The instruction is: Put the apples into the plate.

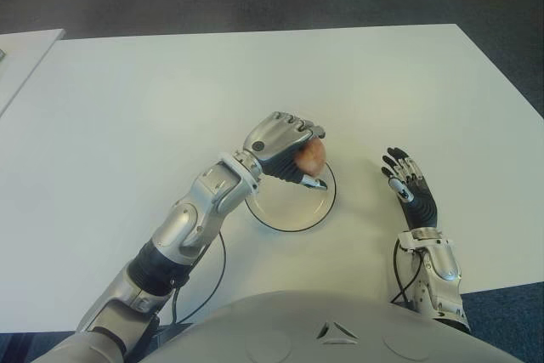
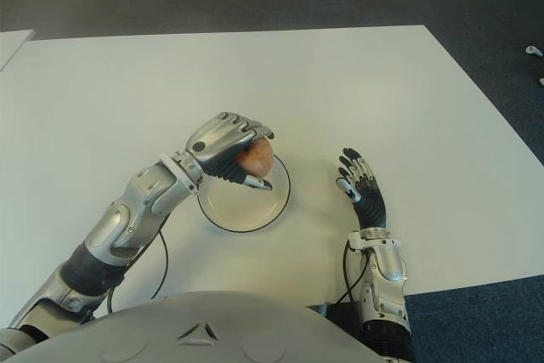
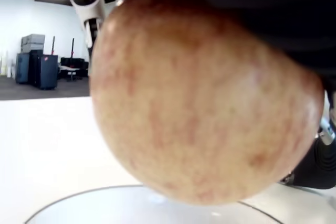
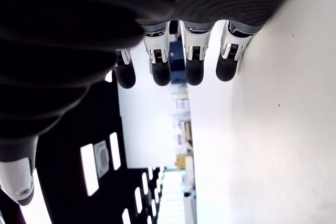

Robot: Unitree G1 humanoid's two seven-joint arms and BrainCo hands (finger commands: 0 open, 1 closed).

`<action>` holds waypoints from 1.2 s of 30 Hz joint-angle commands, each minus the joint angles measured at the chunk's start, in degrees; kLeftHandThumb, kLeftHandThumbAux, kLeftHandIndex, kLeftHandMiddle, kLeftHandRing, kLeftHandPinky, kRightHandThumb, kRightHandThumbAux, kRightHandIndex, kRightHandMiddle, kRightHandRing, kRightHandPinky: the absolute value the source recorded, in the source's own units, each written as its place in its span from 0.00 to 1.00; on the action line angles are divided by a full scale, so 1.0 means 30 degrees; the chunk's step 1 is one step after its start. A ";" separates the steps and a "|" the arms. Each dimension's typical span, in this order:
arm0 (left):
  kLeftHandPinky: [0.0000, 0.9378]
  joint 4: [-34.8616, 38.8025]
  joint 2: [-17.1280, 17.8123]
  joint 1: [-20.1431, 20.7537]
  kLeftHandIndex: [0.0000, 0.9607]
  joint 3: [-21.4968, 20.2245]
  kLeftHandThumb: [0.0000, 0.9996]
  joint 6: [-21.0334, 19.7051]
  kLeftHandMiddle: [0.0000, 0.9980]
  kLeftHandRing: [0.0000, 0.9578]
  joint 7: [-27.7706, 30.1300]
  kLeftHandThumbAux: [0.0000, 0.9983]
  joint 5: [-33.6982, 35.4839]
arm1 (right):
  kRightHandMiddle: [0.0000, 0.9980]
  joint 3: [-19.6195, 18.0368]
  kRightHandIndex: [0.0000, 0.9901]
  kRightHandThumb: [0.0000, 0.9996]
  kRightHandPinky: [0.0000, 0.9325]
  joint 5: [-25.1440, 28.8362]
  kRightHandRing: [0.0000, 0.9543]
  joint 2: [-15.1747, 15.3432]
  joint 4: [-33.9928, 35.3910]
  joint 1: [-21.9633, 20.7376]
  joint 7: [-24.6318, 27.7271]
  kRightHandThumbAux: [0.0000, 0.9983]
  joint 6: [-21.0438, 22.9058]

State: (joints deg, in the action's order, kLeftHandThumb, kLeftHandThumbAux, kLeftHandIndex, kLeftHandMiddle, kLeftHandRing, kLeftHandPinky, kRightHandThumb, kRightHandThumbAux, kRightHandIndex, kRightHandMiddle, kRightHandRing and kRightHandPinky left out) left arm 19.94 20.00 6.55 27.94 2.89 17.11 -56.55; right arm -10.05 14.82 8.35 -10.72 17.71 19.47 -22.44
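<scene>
Left hand (image 1: 285,149) curled around one apple (image 1: 311,155), fingers wrapped over the top and thumb pressed from below, so the fruit hangs inside the grip and not on any surface. Held over the plate (image 1: 274,212), above its rim at about 1 o'clock; in the left wrist view the apple (image 3: 199,98) fills nearly everything, with the plate's dark rim (image 3: 63,201) passing behind its lower edge. Probably kept at this low height so that the release will be gentle and the fruit does not roll out. Nothing inside the plate: only its pale bottom visible, no fruit lying there. No other apple anywhere on the white table (image 1: 127,125).

Right hand (image 1: 408,189) at 3 o'clock of the plate, well apart from it, fingers (image 4: 160,69) stretched and relaxed, grasping nothing. Seemingly kept aside only to leave free way for the working arm.
</scene>
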 commanded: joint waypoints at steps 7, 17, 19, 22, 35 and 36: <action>0.83 -0.1289 -0.0159 -0.0291 0.42 0.0081 0.86 0.0106 0.52 0.85 -0.0518 0.67 -0.0118 | 0.09 0.0162 0.10 0.19 0.09 0.0135 0.07 -0.0074 -0.0651 0.0701 0.0382 0.53 0.1132; 0.83 -0.1533 -0.0213 -0.0507 0.42 0.0132 0.86 0.0086 0.52 0.83 -0.0768 0.67 -0.0378 | 0.09 0.0141 0.10 0.19 0.11 0.0196 0.07 -0.0092 -0.0625 0.0725 0.0467 0.53 0.0985; 0.83 -0.1884 -0.0231 -0.0690 0.42 0.0123 0.86 0.0147 0.52 0.83 -0.1107 0.67 -0.0270 | 0.09 0.0123 0.10 0.20 0.11 0.0198 0.07 -0.0081 -0.0634 0.0742 0.0483 0.53 0.0947; 0.82 -0.2255 -0.0284 -0.0866 0.42 0.0077 0.86 0.0167 0.52 0.83 -0.1479 0.67 -0.0108 | 0.09 0.0107 0.10 0.20 0.10 0.0196 0.07 -0.0059 -0.0672 0.0742 0.0511 0.53 0.0915; 0.85 -0.2354 -0.0328 -0.1484 0.42 0.0375 0.86 0.0042 0.52 0.84 -0.1973 0.67 -0.0531 | 0.10 -0.0023 0.11 0.20 0.10 0.0451 0.08 -0.0013 -0.0777 0.0684 0.0862 0.54 0.0774; 0.85 -0.2312 -0.0325 -0.1530 0.42 0.0401 0.86 -0.0049 0.52 0.84 -0.1832 0.67 -0.0574 | 0.10 -0.0024 0.11 0.20 0.10 0.0463 0.08 -0.0027 -0.0746 0.0673 0.0841 0.54 0.0840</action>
State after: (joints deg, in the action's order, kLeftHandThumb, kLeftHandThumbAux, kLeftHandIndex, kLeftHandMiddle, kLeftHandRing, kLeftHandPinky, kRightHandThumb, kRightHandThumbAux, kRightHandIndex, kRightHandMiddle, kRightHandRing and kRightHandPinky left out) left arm 13.01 19.15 2.65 28.48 3.35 11.55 -57.50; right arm -10.28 16.01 8.89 -10.77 17.96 21.97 -22.24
